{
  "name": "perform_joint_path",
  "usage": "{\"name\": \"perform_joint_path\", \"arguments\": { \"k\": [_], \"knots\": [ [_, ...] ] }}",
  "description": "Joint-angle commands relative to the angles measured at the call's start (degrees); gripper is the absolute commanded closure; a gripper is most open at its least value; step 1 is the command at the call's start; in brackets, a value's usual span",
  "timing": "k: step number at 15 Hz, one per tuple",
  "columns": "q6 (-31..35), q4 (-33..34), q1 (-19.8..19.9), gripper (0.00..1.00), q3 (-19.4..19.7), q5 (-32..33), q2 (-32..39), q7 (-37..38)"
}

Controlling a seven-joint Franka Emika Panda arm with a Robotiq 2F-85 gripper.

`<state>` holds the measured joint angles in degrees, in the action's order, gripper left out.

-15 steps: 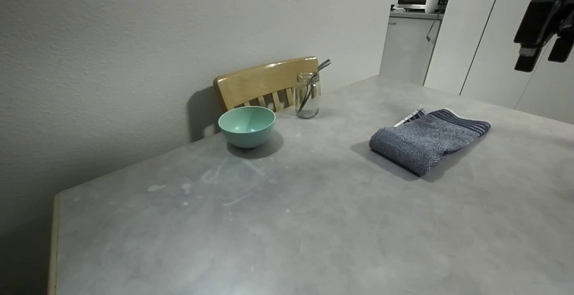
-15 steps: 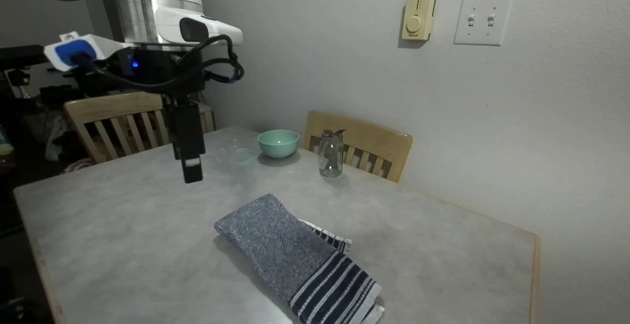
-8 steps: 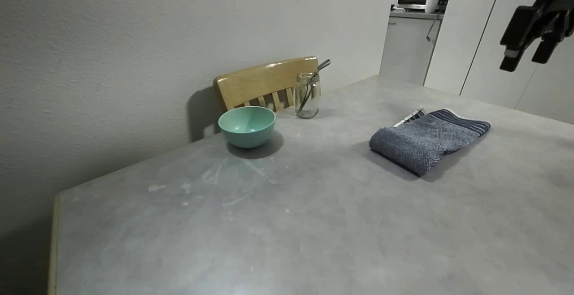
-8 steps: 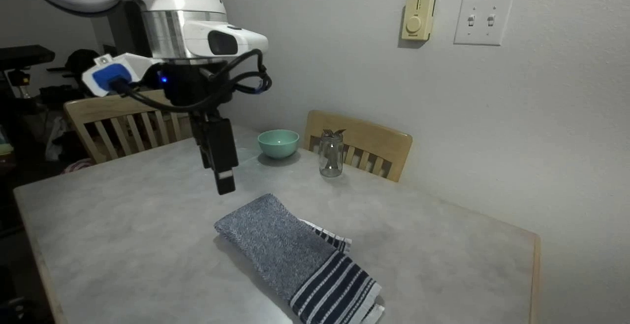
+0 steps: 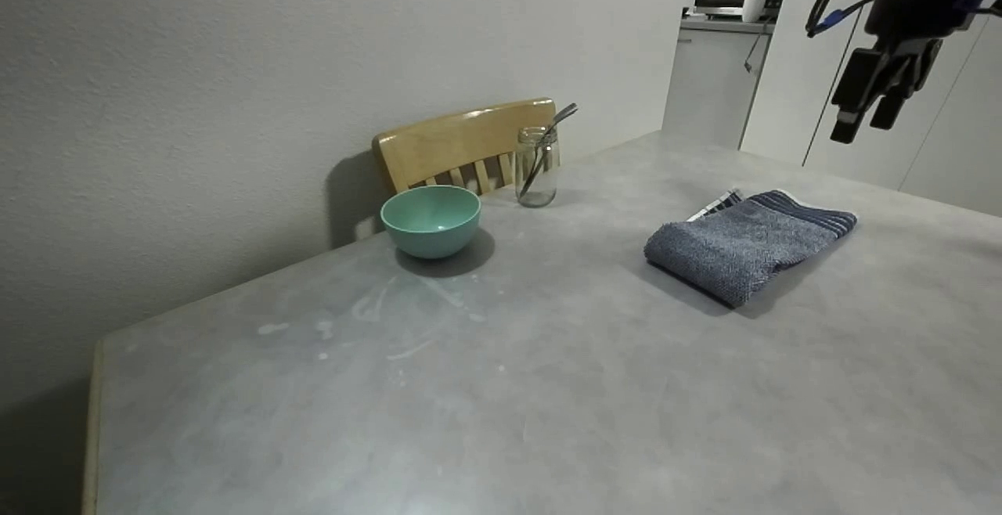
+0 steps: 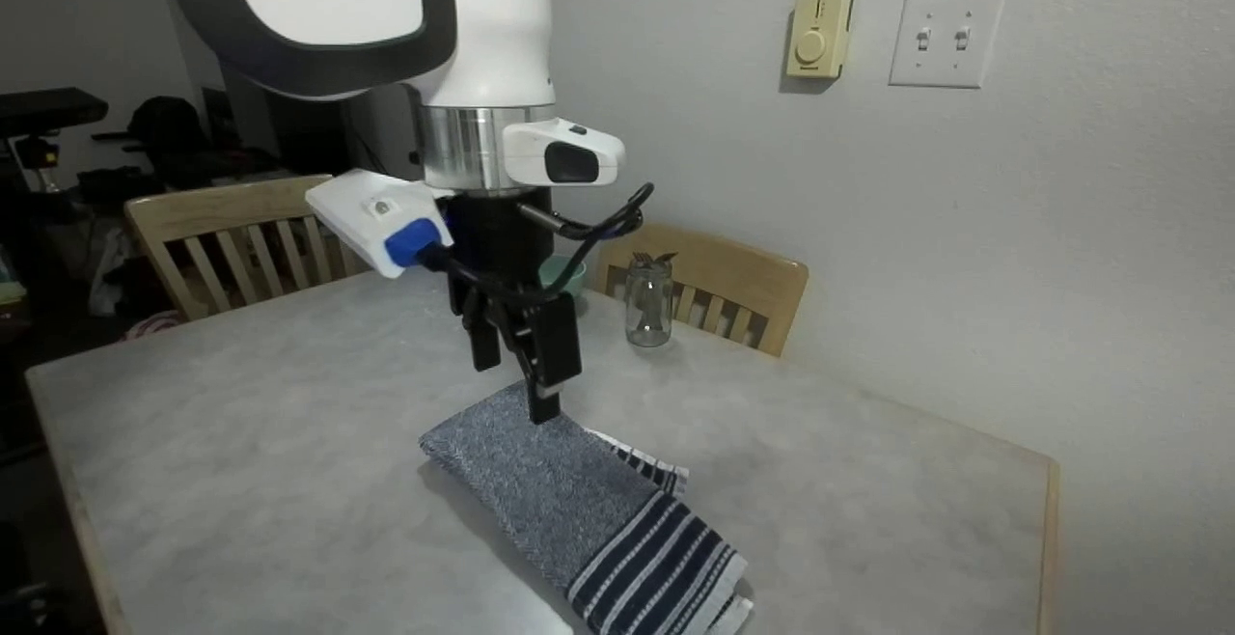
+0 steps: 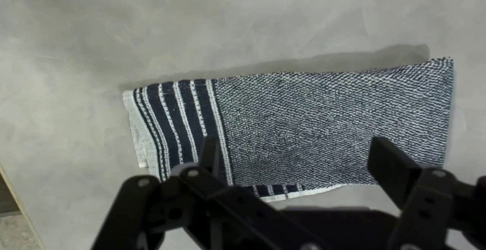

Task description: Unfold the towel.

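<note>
Swung nearer since the earlier frame, the end effector (image 6: 516, 389) hangs spread and empty, above the folded towel (image 6: 555, 481) on the table (image 6: 241, 481). Pinching every layer could drag the towel without unfolding it; the lower layers are mostly hidden, the striped end (image 6: 661, 563) cut off in an exterior view.

Free air between wide-spread gripper (image 6: 515, 389) and towel (image 6: 555, 490) below, broad stretch of table (image 5: 548, 390) between towel and bowl (image 5: 430, 225), narrower passage between towel and jar (image 5: 538, 174), utensils (image 5: 564, 113) jutting from it, chair (image 5: 468, 138) and wall (image 5: 196, 108) blocking behind.
</note>
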<state>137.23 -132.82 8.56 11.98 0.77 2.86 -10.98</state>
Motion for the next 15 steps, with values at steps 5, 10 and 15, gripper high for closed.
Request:
{"name": "perform_joint_path", "arguments": {
  "k": [5,10,15],
  "knots": [
    [-0.2,-0.2,0.6,0.00,-1.0,0.1,-0.6,0.4],
    [0.5,-1.2,0.2,0.00,-1.4,1.2,-1.2,-1.6],
    [1.2,0.8,0.5,0.00,-1.8,1.0,1.1,-1.3]
  ]
}}
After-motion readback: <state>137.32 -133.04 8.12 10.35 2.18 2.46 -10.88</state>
